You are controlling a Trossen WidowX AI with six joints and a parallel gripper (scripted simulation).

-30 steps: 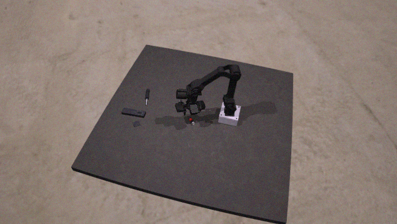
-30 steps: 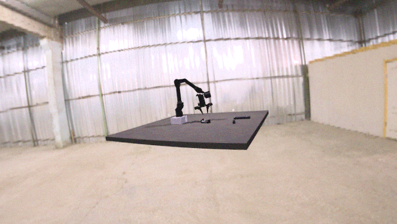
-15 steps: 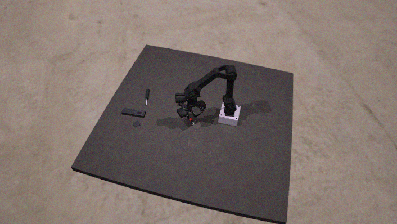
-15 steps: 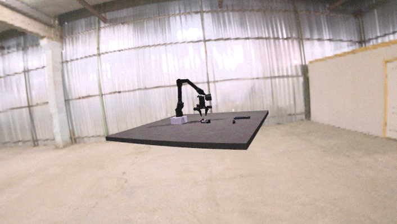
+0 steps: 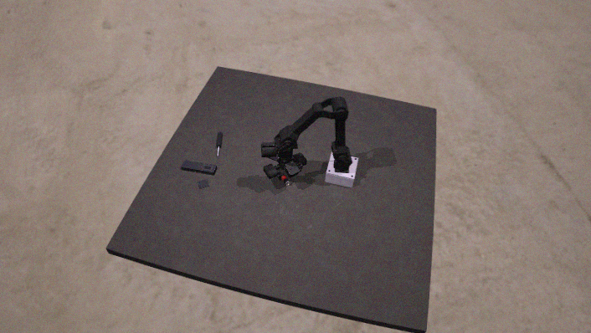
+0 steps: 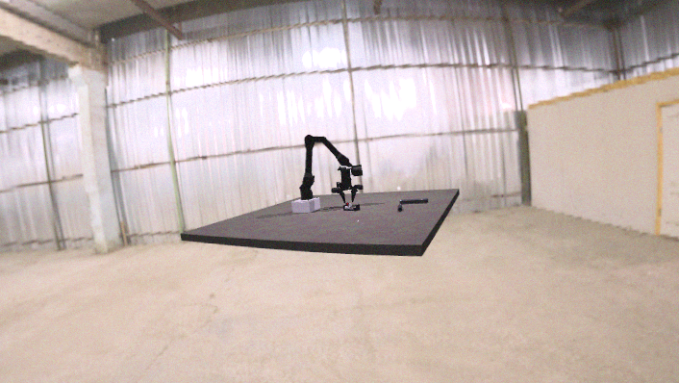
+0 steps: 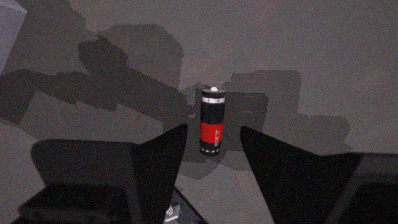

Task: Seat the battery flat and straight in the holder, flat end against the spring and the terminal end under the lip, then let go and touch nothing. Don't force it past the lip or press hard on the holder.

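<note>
The battery (image 5: 284, 177) (image 6: 347, 205) (image 7: 211, 114), black with a red band and silvery ring, lies on its side on the dark board. Its terminal end points to the top of the wrist view. The gripper (image 6: 349, 202) (image 7: 214, 127) points down, open, with its fingertips above and on either side of the battery; gaps show on both sides in the wrist view. The battery is outside the holder. The black holder (image 6: 355, 208) is near the battery; in the wrist view, a dark edge and a pale metallic part show at the bottom, mostly hidden by the left finger.
The arm stands on a white base block (image 5: 341, 180) (image 6: 303, 207) (image 7: 9, 22). Away from the gripper on the opposite side lie a dark remote (image 5: 193, 166) (image 6: 415, 200), a screwdriver (image 5: 219, 140) and a small dark square piece (image 5: 203, 184). The board (image 5: 335, 268) (image 6: 269, 231) ends in open edges.
</note>
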